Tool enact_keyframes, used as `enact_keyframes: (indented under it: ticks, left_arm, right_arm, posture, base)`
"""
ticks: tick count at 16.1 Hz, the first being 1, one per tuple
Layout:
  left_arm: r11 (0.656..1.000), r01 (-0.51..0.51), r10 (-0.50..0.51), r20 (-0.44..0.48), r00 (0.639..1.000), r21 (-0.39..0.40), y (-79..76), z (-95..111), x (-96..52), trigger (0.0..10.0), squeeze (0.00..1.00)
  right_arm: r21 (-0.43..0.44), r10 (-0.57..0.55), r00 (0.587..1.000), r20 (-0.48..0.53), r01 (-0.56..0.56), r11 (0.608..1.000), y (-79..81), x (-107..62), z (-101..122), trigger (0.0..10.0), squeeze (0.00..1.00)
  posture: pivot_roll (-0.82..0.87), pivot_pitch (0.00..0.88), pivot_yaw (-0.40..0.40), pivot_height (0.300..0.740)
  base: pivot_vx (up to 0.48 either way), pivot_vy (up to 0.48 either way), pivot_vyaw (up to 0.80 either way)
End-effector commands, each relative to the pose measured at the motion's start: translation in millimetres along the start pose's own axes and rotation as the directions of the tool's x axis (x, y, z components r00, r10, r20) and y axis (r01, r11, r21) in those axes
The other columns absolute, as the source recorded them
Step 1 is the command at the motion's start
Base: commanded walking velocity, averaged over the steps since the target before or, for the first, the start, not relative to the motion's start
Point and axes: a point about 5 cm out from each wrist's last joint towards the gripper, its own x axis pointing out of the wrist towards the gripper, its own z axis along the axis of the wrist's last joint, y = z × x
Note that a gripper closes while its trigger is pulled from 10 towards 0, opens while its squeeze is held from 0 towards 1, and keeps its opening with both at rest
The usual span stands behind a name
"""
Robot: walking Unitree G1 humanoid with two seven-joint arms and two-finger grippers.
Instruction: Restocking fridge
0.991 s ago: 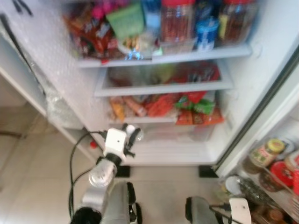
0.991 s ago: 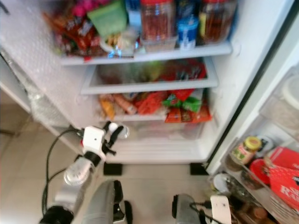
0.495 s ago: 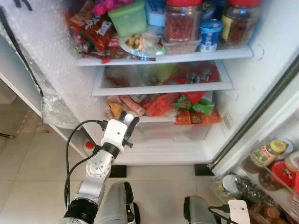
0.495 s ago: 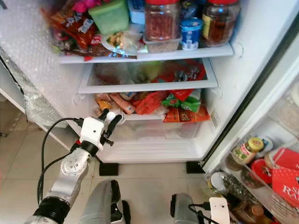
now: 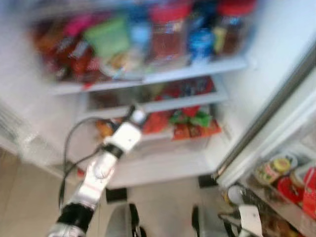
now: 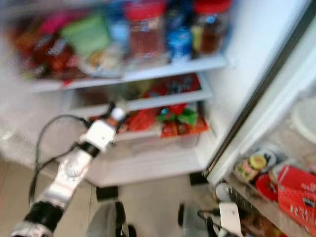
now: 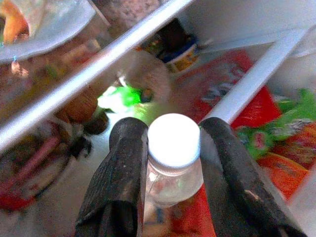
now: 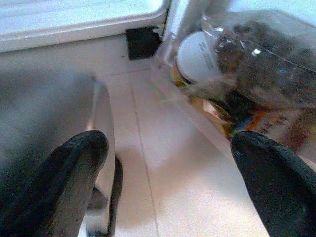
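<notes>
My left gripper [image 7: 173,129] is shut on a clear plastic bottle with a white cap [image 7: 174,140], one black finger on each side of its neck. In the head views, which are blurred, the left arm reaches up into the open fridge. There the left gripper [image 5: 135,116] holds the bottle [image 5: 138,117] by the front edge of the middle shelf [image 5: 163,104], just left of the red and green snack packets [image 5: 190,123]. Low beside the fridge door, my right gripper [image 8: 168,148] hangs open over the floor tiles.
The top shelf [image 5: 148,79] is crowded with jars [image 5: 165,34], a green tub and snack bags. On the right, the door shelf [image 5: 276,173] holds jars and lidded pots. A black cable loops from the left arm. The tiled floor lies below.
My left arm has lifted the bottle from the height of the bottom drawer to the middle shelves and further into the fridge. The head camera has shifted and blurred. The right arm stays low.
</notes>
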Motion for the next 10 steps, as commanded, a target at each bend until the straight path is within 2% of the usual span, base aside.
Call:
enact_keyframes:
  ticks: [1, 4, 6, 8, 10]
  left_arm:
    - [0.999, 0.013, -0.014, 0.049, 0.999, 0.034, -5.7, 10, 4.6, 10.0, 0.0]
    - [0.995, -0.017, 0.012, 0.051, 0.999, 0.095, -3.6, 11, 5.9, 10.0, 0.0]
    - [0.992, 0.015, -0.017, 0.018, 1.0, 0.127, -6.2, 5, 4.8, 10.0, 0.0]
    - [0.958, 0.112, -0.096, -0.073, 0.993, 0.264, -12.9, -11, -1.0, 10.0, 0.0]
    - [0.942, 0.135, -0.102, -0.122, 0.987, 0.308, -13.4, -18, -2.7, 10.0, 0.0]
  right_arm:
    - [0.012, 0.0, 0.999, -0.053, 0.0, 1.0, 0.3, -4.6, -16, 10.0, 0.0]
    - [0.013, 0.001, 0.999, -0.054, 0.0, 1.0, 0.5, -4.6, -16, 10.0, 0.0]
    - [0.016, 0.0, 0.999, -0.054, 0.0, 1.0, 0.7, -4.5, -16, 10.0, 0.0]
    - [0.019, -0.001, 0.999, -0.054, 0.002, 1.0, 0.8, -4.6, -16, 10.0, 0.0]
    - [0.02, -0.002, 0.999, -0.054, 0.003, 1.0, 0.5, -4.7, -17, 10.0, 0.0]
  posture:
    - [-0.09, 0.174, 0.099, 0.61]
    - [-0.09, 0.169, 0.099, 0.61]
    - [-0.09, 0.169, 0.099, 0.61]
    - [-0.09, 0.166, 0.1, 0.61]
    - [-0.09, 0.168, 0.101, 0.61]
  base:
    - [0.289, 0.0, 0.0]
    - [0.276, 0.0, 0.0]
    - [0.135, 0.0, 0.0]
    - [0.0, 0.0, 0.0]
    - [0.0, 0.0, 0.0]
